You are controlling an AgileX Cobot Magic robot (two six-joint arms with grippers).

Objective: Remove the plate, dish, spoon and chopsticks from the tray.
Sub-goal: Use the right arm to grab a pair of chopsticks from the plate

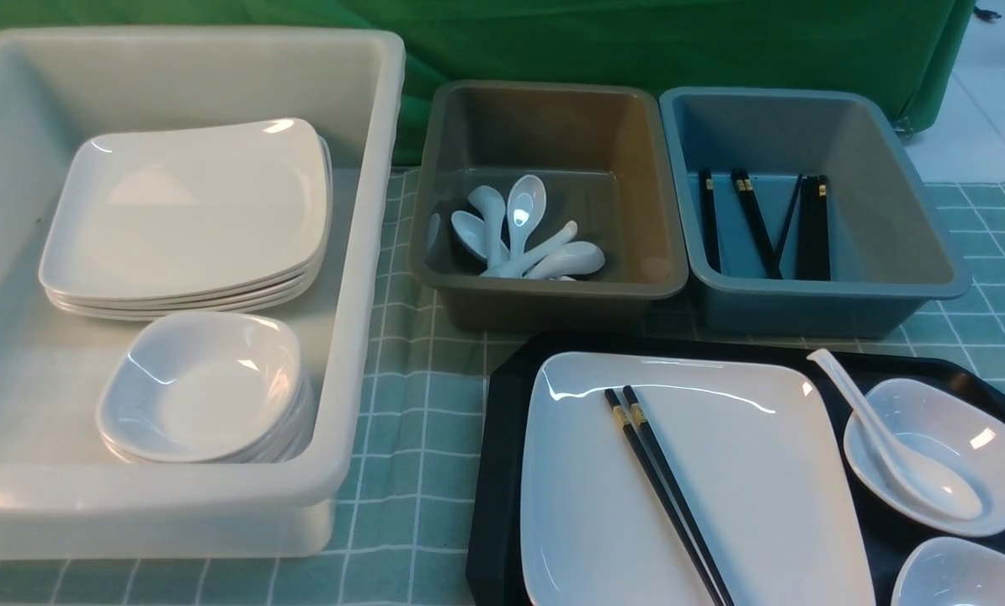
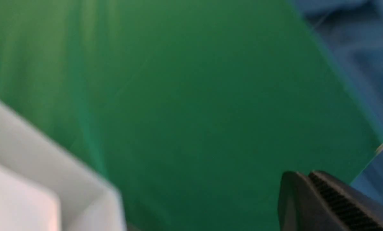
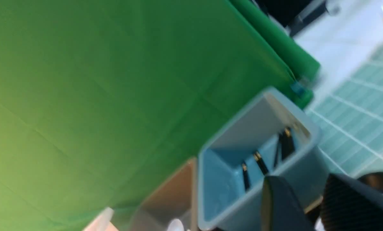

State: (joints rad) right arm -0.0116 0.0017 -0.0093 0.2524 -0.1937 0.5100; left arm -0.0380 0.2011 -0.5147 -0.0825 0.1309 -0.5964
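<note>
Left jaws clenched, right jaws parted, empty; nothing off the tray yet.
Black plastic tray (image 1: 502,438) at 5 o'clock holds white squarish plate (image 1: 763,505), black chopsticks (image 1: 662,488) across it, white soup spoon (image 1: 881,438) in small white dish (image 1: 974,429).

Backdrop: I see a green cloth (image 1: 637,42) hanging across the far side.
Table cover: pale green checked tablecloth (image 1: 418,404), white lines.
Floor: light tiles (image 1: 991,109) at my far right.

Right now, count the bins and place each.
3: white tub at left holding plates and dishes; grey-brown bin in the middle holding spoons; blue bin at right holding chopsticks. None looks hidden.
</note>
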